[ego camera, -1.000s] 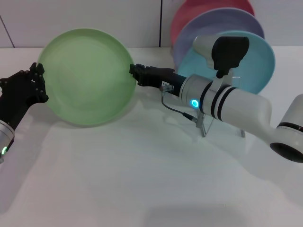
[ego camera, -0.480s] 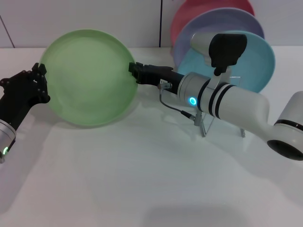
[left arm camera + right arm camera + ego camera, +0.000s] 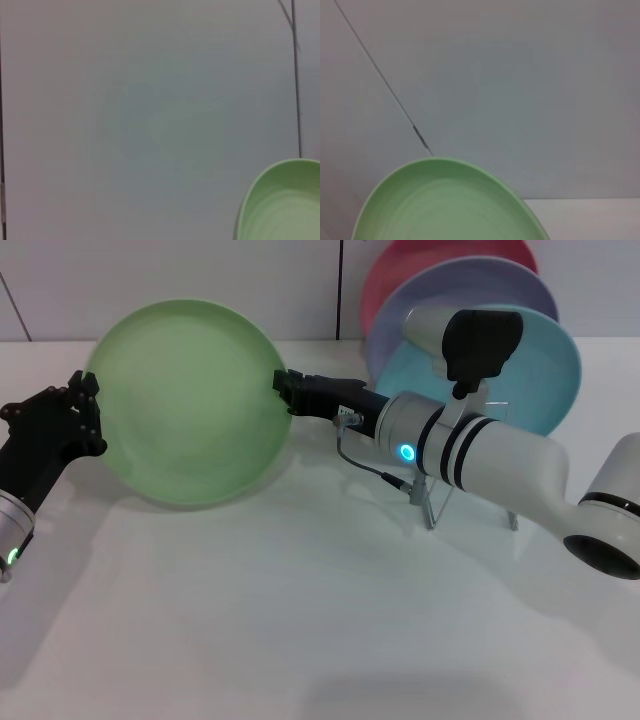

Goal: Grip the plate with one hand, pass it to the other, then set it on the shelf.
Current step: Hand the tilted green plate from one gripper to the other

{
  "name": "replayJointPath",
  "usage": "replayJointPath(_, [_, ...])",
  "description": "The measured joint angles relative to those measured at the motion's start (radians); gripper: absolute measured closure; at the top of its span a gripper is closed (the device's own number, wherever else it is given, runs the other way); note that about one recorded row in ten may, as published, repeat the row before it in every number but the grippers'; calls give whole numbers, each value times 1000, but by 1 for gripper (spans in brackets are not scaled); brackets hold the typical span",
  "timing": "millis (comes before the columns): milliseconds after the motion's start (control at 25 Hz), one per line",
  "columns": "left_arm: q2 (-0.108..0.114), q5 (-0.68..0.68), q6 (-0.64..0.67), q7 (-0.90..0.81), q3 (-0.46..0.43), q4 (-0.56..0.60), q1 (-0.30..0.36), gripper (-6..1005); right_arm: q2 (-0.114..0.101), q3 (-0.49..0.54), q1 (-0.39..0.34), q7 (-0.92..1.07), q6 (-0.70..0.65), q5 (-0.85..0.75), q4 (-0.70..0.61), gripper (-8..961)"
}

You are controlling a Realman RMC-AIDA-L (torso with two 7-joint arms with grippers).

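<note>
White counter (image 3: 300,620) against a pale panelled wall; at its left edge the left gripper (image 3: 85,415) sits black against the left rim of the light-green plate (image 3: 185,405), its fingers pinching that rim. Plate held up off the counter, tilted face-on, over the left rear part; the right gripper (image 3: 287,392) clamps its right rim with jaws narrow. Toward the right rear edge, the wire shelf (image 3: 440,502) carries a lavender plate (image 3: 470,290) and a turquoise plate (image 3: 545,370) upright.
</note>
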Motion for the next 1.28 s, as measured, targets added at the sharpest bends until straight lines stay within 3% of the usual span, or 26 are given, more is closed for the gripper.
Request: replayJointPath(1280, [0, 2, -11, -12, 20, -10, 13, 962, 0, 1, -8, 0, 2, -2, 0, 870])
